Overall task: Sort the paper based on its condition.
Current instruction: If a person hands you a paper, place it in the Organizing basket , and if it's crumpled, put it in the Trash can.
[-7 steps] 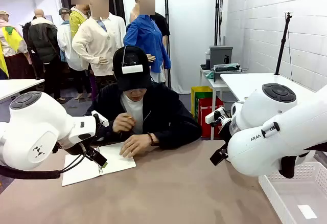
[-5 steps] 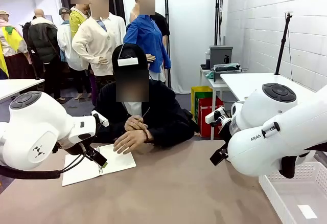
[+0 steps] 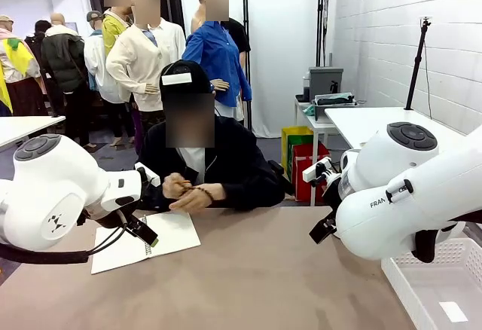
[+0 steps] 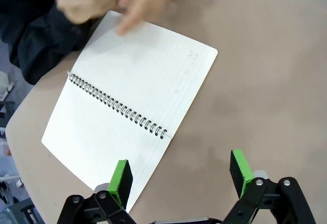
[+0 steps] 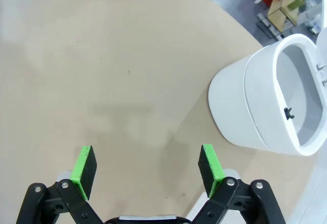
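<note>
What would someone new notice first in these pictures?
The open white spiral-bound notebook on the left of the brown table, just before the person's joined hands. The left arm's end effector hangs open above its edge, and a white lattice plastic basket sits at the right corner.

Closed on the right by a white-painted brick wall (image 3: pixel 392 29), brightly and evenly lit. Hung at the back with a white curtain (image 3: pixel 282 44) between black upright poles (image 3: pixel 245 51). Brown tabletop (image 3: pixel 256 277) across the foreground. Beside the brick wall, a white table (image 3: pixel 369 123) with a thin black stand (image 3: pixel 416 66) on it. Farther back, a small white side table (image 3: pixel 320 126) bearing a grey box (image 3: pixel 325 81), with red and yellow bags (image 3: pixel 301 157) beneath. At far left, the corner of another white table (image 3: pixel 22 126). Grey floor (image 3: pixel 113 157) behind.
</note>
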You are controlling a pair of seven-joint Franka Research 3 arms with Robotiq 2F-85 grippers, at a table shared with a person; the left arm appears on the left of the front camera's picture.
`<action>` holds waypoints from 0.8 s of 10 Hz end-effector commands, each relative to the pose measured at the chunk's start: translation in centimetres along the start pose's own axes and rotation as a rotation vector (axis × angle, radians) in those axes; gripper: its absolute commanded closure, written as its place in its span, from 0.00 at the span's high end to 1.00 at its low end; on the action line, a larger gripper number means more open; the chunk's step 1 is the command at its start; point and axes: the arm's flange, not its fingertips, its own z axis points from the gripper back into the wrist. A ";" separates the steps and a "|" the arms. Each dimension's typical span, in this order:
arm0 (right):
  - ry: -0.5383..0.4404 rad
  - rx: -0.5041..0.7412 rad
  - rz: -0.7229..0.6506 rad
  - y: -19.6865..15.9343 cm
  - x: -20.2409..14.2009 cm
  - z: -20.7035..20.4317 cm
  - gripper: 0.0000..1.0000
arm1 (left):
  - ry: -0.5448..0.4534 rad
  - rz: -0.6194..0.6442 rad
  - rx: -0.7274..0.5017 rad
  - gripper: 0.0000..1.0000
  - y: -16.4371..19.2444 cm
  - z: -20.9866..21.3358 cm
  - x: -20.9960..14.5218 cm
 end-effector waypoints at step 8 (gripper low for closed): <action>0.000 0.000 0.000 0.0 0.0 0.0 1.00 | 0.000 0.001 0.000 1.00 0.0 0.0 0.0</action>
